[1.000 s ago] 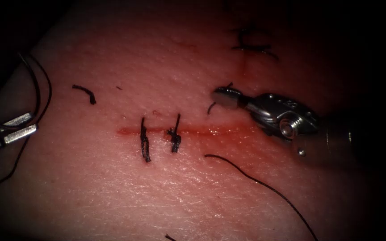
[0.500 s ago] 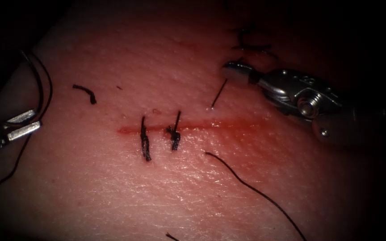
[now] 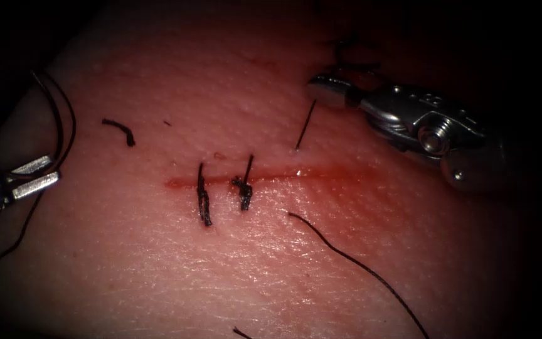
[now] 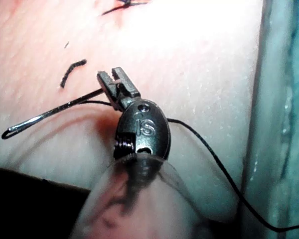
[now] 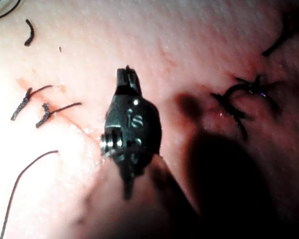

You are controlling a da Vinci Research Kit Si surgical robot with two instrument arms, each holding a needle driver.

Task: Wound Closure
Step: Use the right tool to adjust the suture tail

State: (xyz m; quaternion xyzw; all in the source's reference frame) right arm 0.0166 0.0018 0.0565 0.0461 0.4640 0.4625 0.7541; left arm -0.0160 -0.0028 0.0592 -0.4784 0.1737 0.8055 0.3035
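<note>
Just above the red, slit-like cut (image 3: pixel 271 179) in the pink pork tissue (image 3: pixel 158 263), toward one o'clock, your right hand (image 3: pixel 321 91), pinching the thin black thread (image 3: pixel 305 125), has lifted it taut, probably snugging this stitch, while at nine o'clock your left hand (image 3: pixel 48 171) clamps the curved steel needle (image 4: pixel 50 114) near one end, clear of the tissue.

Darkness rings the lit field; a teal drape (image 4: pixel 294 99) lies alongside.

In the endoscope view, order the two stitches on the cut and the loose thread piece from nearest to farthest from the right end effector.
From the right end effector, shut on the thread:
1. Right stitch, on the cut.
2. Left stitch, further left.
3. Loose thread piece, above the cut, far left.
The left end effector holds the needle, not in the tissue.
</note>
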